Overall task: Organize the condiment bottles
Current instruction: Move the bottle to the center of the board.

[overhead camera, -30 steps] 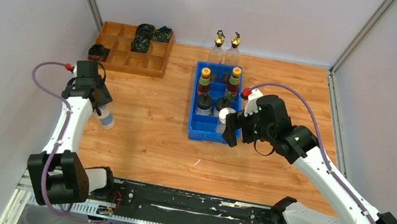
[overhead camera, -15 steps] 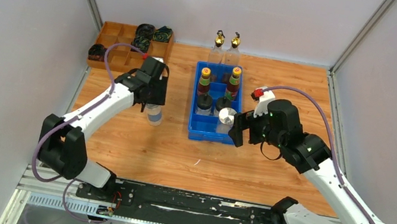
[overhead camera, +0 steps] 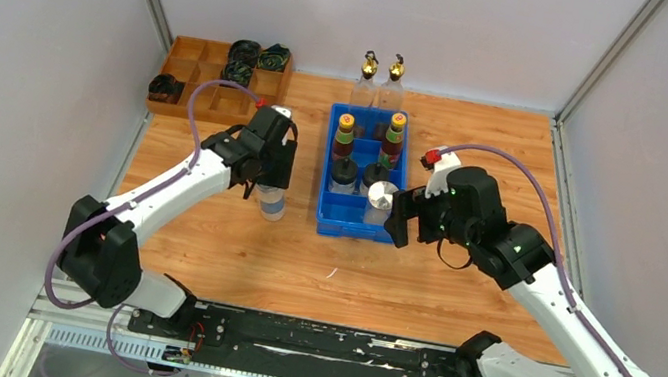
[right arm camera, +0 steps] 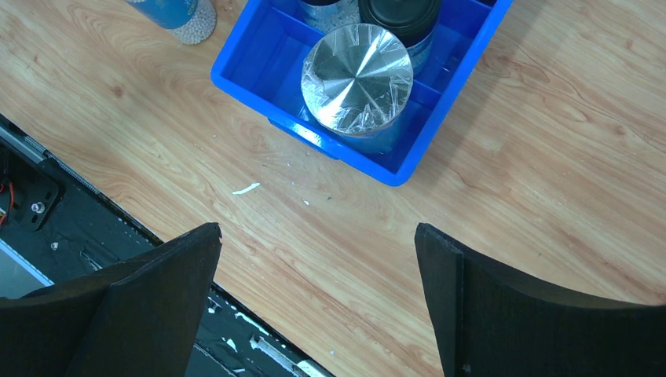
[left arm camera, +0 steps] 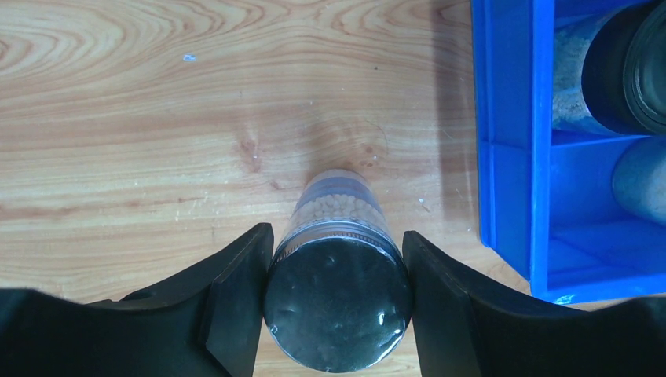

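My left gripper (overhead camera: 271,189) is shut on a silver-lidded shaker (overhead camera: 273,204), held upright just left of the blue bin (overhead camera: 320,219). In the left wrist view the fingers (left arm camera: 236,298) press both sides of its lid (left arm camera: 338,306). The bin holds two dark yellow/green-capped bottles (overhead camera: 344,135), two black-capped jars (overhead camera: 344,172) and the other silver-lidded shaker (overhead camera: 381,196), which also shows in the right wrist view (right arm camera: 357,78). Two tall clear gold-spouted bottles (overhead camera: 380,79) stand behind the bin. My right gripper (overhead camera: 396,221) is open and empty by the bin's front right corner.
A wooden compartment tray (overhead camera: 207,103) with black cable coils (overhead camera: 241,63) sits at the back left. The black base rail (overhead camera: 316,343) runs along the near edge. Grey walls close in both sides and the back.
My left arm has swung right from the table's left edge, carrying the shaker close to the bin's left side. My right gripper has drawn back slightly to the right.
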### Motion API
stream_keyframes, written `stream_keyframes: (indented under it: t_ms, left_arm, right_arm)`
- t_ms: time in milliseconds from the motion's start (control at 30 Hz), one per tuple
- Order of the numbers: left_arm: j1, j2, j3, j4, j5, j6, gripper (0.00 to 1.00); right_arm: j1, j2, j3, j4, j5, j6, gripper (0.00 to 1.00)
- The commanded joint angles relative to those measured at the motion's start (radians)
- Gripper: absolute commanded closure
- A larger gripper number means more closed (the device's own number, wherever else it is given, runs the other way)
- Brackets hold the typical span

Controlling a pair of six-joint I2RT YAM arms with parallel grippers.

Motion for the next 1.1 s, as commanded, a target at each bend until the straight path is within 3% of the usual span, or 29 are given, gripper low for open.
stream_keyframes:
  t_ms: [0, 100, 200, 433, 567, 633, 1067]
  left_arm:
    - [-0.008, -0.006, -0.028, -0.042, 0.073, 0.007, 0.52]
    - [-0.006, -0.004, -0.038, -0.016, 0.130, 0.018, 0.49]
    - [-0.006, -0.013, -0.044, 0.010, 0.177, 0.025, 0.38]
    - [0.000, -0.041, -0.035, 0.010, 0.207, 0.056, 0.21]
    - [0.004, -0.061, -0.021, -0.004, 0.210, 0.068, 0.16]
    - [0.006, -0.063, -0.012, -0.019, 0.210, 0.076, 0.01]
    - [0.027, -0.095, -0.037, -0.007, 0.257, 0.059, 0.00]
  right_arm:
    - [0.012, 0.001, -0.006, -0.005, 0.010, 0.023, 0.00]
    - [0.012, 0.001, -0.004, -0.004, 0.014, 0.027, 0.00]
    - [0.012, -0.012, 0.000, -0.013, 0.027, 0.027, 0.00]
    - [0.011, -0.044, -0.021, -0.025, 0.036, 0.036, 0.00]
    - [0.012, -0.041, -0.028, -0.025, 0.040, 0.038, 0.00]
    - [0.011, -0.036, -0.026, -0.024, 0.036, 0.037, 0.00]
    - [0.011, -0.045, -0.039, -0.010, 0.050, 0.039, 0.00]
